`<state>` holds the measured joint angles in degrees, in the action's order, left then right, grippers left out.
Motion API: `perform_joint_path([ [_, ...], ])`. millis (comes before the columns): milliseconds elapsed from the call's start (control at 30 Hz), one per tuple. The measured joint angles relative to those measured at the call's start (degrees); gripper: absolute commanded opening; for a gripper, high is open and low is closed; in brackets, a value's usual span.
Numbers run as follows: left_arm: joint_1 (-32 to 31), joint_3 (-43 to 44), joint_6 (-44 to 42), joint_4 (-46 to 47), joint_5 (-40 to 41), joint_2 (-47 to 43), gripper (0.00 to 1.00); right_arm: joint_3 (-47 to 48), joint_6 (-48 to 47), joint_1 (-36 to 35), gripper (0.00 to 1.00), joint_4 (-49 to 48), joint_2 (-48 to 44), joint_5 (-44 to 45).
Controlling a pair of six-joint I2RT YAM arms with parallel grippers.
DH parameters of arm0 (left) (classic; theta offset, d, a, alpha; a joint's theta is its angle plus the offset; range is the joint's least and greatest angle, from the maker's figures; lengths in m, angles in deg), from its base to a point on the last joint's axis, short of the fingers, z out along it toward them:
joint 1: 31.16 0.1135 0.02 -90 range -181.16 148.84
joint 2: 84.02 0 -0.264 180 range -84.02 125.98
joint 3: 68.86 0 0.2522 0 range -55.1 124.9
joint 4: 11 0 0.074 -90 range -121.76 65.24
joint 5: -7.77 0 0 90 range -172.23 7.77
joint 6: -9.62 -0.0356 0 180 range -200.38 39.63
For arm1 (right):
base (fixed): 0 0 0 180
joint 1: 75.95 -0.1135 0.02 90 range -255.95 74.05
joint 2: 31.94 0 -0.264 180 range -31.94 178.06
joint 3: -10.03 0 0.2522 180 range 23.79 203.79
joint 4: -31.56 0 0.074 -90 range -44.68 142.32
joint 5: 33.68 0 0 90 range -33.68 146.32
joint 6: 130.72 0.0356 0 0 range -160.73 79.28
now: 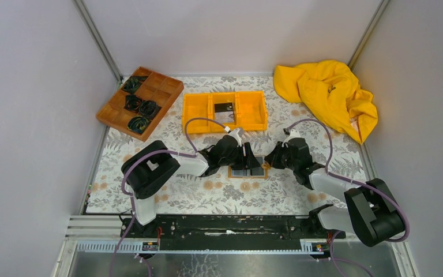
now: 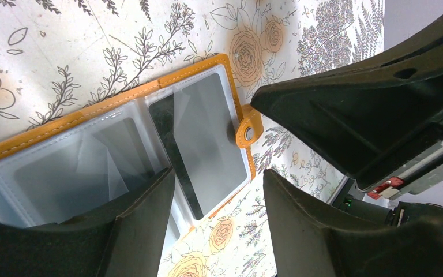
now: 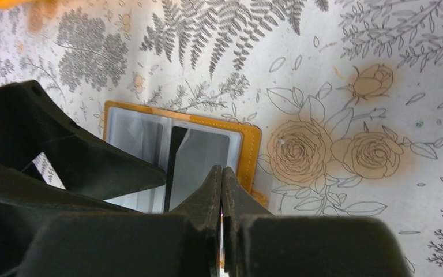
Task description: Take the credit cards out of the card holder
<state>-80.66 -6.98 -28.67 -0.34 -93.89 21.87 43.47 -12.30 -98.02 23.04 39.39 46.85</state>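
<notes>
Extraction step is judged in hand. Card holder [image 2: 202,133] is seen opened flat on worktop [image 2: 63,46], directly beneath spread left end effector [image 2: 218,173]. Right end effector [image 3: 222,170] is pressed together just beside it, nothing visibly pinched. Next, black credit card [image 2: 176,158] must be pinched and slid out.

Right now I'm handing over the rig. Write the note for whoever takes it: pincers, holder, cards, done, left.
Left pincer: open, low over the opened card holder.
Right pincer: shut, tips at the holder's snap-side pocket. Cannot tell whether it pinches anything.
Card holder: lies open and flat on the table between the two arms.
Done: one black card lies in the middle compartment of the orange bin.
Left: a dark card sits in the snap-side pocket. Glare hides what the other pocket holds.
</notes>
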Motion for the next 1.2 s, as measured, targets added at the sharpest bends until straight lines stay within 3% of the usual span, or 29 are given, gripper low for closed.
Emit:
perform_joint_path([
  [800, 0.8, -0.4, 0.5, 0.6, -1.1, 0.0, 0.65, 3.5, -1.2, 0.0, 0.0, 3.8, 7.2, -0.8],
  [1200, 2.1, -4.3, 3.8, 10.1, -6.8, 0.0, 0.68, 4.3, -1.2, 0.0, 0.0, 3.5, 8.3, -1.8],
])
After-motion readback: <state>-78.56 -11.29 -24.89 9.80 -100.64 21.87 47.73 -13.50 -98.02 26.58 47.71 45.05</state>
